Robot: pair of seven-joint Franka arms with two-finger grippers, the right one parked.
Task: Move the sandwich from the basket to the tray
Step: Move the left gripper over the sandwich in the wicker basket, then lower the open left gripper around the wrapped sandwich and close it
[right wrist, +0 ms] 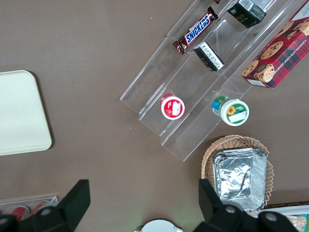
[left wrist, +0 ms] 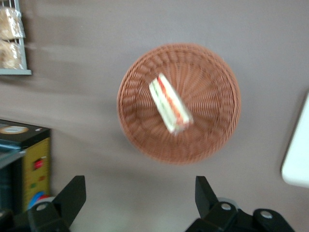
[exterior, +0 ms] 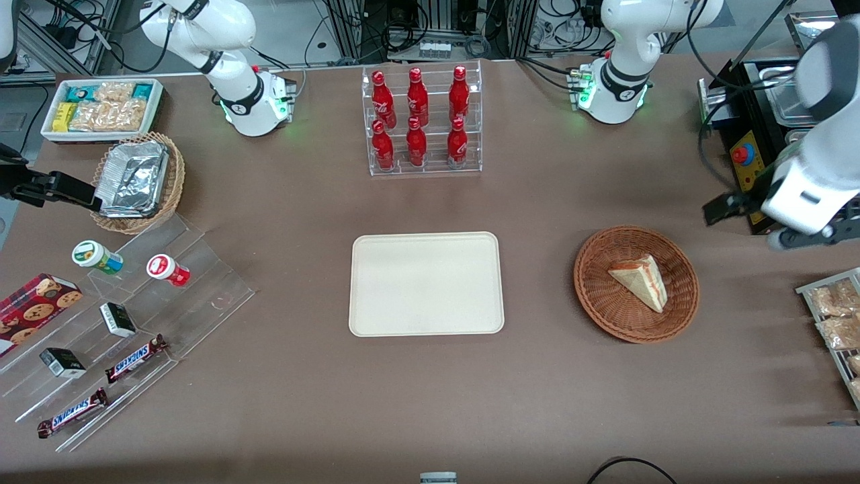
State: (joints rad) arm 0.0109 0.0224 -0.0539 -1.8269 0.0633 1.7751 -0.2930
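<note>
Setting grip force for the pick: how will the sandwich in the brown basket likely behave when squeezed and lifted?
The sandwich looks like soft white bread, so it probably squashes easily. Its layered filling may slide or splay if pinched across the layers. It lies flat in the basket, unlikely to roll. The gripper hovers open off to one side of it, toward the working arm's end.

This is a robot laboratory: two white arms are bolted on a brown table (exterior: pixel 269 417), with cable racks (exterior: pixel 430 27) and an emergency-stop box (exterior: pixel 744 161).
</note>
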